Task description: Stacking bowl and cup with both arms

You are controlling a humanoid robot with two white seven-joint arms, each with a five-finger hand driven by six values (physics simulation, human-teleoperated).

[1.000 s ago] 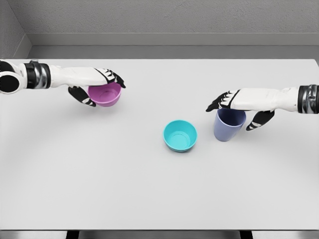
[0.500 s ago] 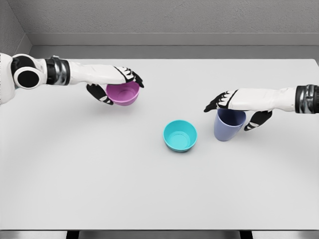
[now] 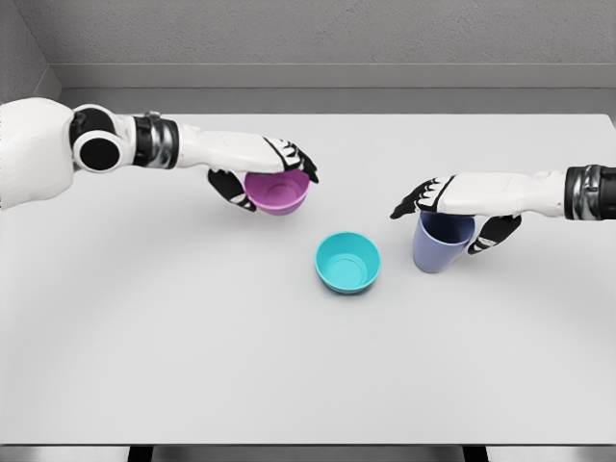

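Gripping the purple bowl [image 3: 277, 192] in my left hand [image 3: 274, 164], with my right hand still open at the blue cup [image 3: 442, 242], I have stacked nothing in the teal bowl [image 3: 348, 262] yet.

We see bright, even, diffuse light across the white table [image 3: 308, 366], with no glare. Only faint, soft shadows sit under the teal bowl [image 3: 348, 262] and the blue cup [image 3: 441, 241]. The render is sharp throughout, without blur or edge distortion.

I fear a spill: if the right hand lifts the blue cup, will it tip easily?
Probably somewhat: the blue cup is taller than wide and narrows downward. It looks rigid and light. The right hand is still open near its rim; if it grips there, the cup may swing.
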